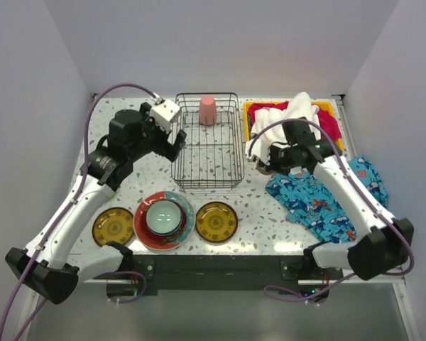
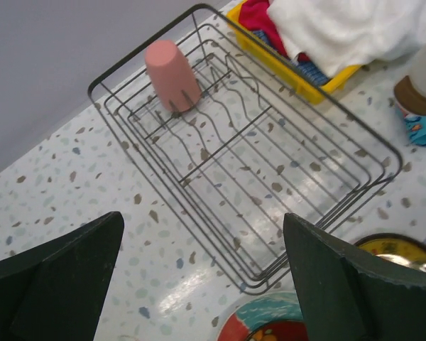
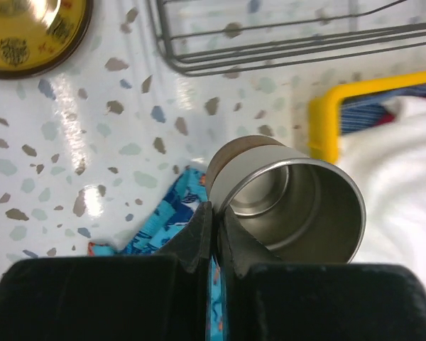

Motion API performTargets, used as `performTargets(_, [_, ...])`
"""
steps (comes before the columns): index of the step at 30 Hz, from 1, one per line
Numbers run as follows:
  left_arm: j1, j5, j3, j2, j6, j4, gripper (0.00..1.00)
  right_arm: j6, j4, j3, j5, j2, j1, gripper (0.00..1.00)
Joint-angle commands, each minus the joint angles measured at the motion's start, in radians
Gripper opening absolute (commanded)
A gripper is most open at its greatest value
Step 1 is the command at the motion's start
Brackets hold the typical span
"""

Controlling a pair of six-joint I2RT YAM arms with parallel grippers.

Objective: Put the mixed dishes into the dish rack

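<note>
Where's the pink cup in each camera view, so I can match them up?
Top external: pink cup upper middle, at the far end of the dish rack.
Left wrist: upper left, in the dish rack's far end.
Right wrist: not in it.
Shared landmark: the dish rack shows in all three.

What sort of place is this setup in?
Probably a lab test cell staged as a kitchen: bare white walls, a speckled table, a dish rack and plates.

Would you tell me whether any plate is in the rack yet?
No, the rack holds only an upturned pink cup.
</note>
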Motion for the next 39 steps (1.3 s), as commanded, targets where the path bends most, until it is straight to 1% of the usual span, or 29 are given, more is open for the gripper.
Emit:
performTargets(1, [0.005,0.178,0.139,0.080,-0.230,-0.004,1.00,0.125,-0.026,0.127,0.086,-0.145,0.059,0.00])
performTargets(2, [0.005,0.231,0.147,0.096,-0.301,0.018,1.00,0.144,0.012,0.121,0.146,-0.172,0.078,0.00])
performTargets(4, [0.010,0.291,0.154,0.139,-0.383,0.056,1.00,0.216,0.177,0.065,0.212,-0.269,0.129,0.00])
performTargets(5, [0.029,0.387,0.150,0.151,-0.476,0.111,1.00,0.236,0.239,0.017,0.258,-0.297,0.141,0.00])
performTargets(6, [0.043,0.446,0.136,0.177,-0.529,0.146,1.00,0.249,0.327,0.002,0.272,-0.338,0.155,0.00])
performTargets(7, [0.059,0.510,0.128,0.194,-0.582,0.185,1.00,0.272,0.359,-0.011,0.289,-0.347,0.158,0.00])
performTargets(8, [0.092,0.637,0.119,0.214,-0.700,0.270,1.00,0.286,0.398,-0.047,0.321,-0.355,0.161,0.00])
performTargets(10, [0.126,0.765,0.061,0.274,-0.850,0.411,1.00,0.286,0.536,-0.098,0.378,-0.389,0.164,0.00])
performTargets(11, [0.160,0.860,0.029,0.293,-1.064,0.634,1.00,0.277,0.605,-0.136,0.382,-0.410,0.169,0.00])
performTargets(12, [0.175,0.887,-0.040,0.332,-1.183,0.744,1.00,0.263,0.779,-0.237,0.408,-0.435,0.190,0.00])
performTargets(13, [0.184,0.893,-0.045,0.350,-1.260,0.798,1.00,0.202,0.864,-0.286,0.407,-0.476,0.207,0.00])
performTargets(14, [0.191,0.895,-0.030,0.369,-1.276,0.817,1.00,0.166,0.937,-0.372,0.413,-0.484,0.227,0.00])
performTargets(15, [0.194,0.907,-0.015,0.405,-1.291,0.854,1.00,0.134,1.072,-0.414,0.430,-0.486,0.271,0.00])
performTargets(16, [0.197,0.925,-0.013,0.427,-1.375,0.906,1.00,0.094,1.139,-0.449,0.456,-0.478,0.291,0.00])
performTargets(17, [0.197,0.940,-0.008,0.445,-1.409,0.965,1.00,0.076,1.181,-0.495,0.450,-0.467,0.303,0.00])
performTargets(18, [0.195,0.936,0.018,0.474,-1.425,0.958,1.00,0.070,1.256,-0.515,0.439,-0.458,0.322,0.00])
performTargets(21, [0.194,0.919,0.070,0.528,-1.485,0.929,1.00,0.040,1.397,-0.578,0.398,-0.411,0.360,0.00])
performTargets(23, [0.191,0.921,0.090,0.553,-1.523,0.914,1.00,0.013,1.460,-0.604,0.382,-0.360,0.382,0.00])
performTargets(24, [0.189,0.918,0.104,0.571,-1.531,0.897,1.00,0.004,1.518,-0.610,0.384,-0.339,0.406,0.00])
performTargets(27, [0.188,0.913,0.098,0.597,-1.572,0.868,1.00,-0.033,1.600,-0.611,0.382,-0.256,0.460,0.00])
performTargets(32, [0.178,0.914,0.081,0.627,-1.632,0.816,1.00,-0.110,1.732,-0.580,0.439,-0.119,0.534,0.00])
performTargets(33, [0.180,0.918,0.079,0.631,-1.644,0.813,1.00,-0.125,1.764,-0.571,0.467,-0.070,0.547,0.00])
performTargets(39, [0.186,0.939,0.090,0.646,-1.683,0.779,0.99,-0.180,1.884,-0.497,0.566,0.071,0.558,0.00])
